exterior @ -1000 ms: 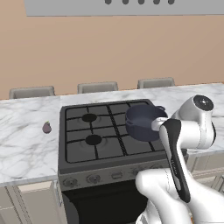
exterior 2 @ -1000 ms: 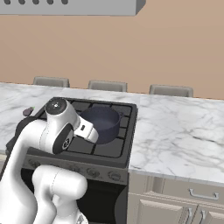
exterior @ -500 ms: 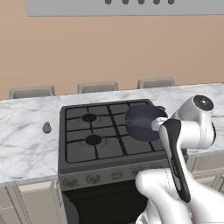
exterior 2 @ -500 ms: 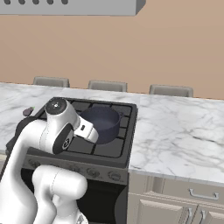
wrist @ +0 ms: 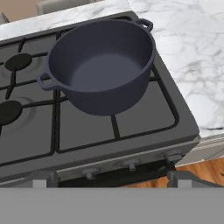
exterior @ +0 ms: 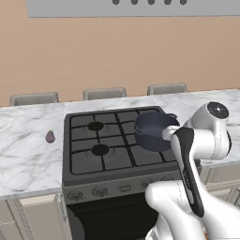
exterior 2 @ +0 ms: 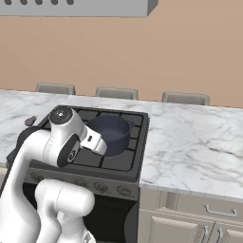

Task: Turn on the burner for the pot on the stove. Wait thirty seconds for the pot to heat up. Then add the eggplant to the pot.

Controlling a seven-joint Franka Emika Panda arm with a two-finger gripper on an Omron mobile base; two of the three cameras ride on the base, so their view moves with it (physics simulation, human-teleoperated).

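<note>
while the arm hangs over the lower right of the left base view, the pot [exterior: 154, 130] sits on the stove [exterior: 84, 179], right of centre in that view, over the front right burner as far as i can judge. from the hand view the pot [wrist: 101, 63] takes up the upper middle, empty, with one small handle at its left and one at the upper right. the fingers [wrist: 106, 178] peek up at the bottom edge, spread wide, pinching nothing. just above them runs the row of knobs [wrist: 131, 165] along the stove front.

the eggplant [exterior: 50, 136] lies on the desk [exterior: 23, 161] at the left of the left base view, well apart from the pot and just beside the stove's left edge.

no flame shows, so i'd say the burner step is not yet done.

the eggplant looks light, smooth and rounded, so i'd guess it could slip or roll; a hold across its fat middle would suit better than the stem end. it looks firm enough to bear a gentle squeeze. the pot seems heavy and stiff and need not be moved.
</note>
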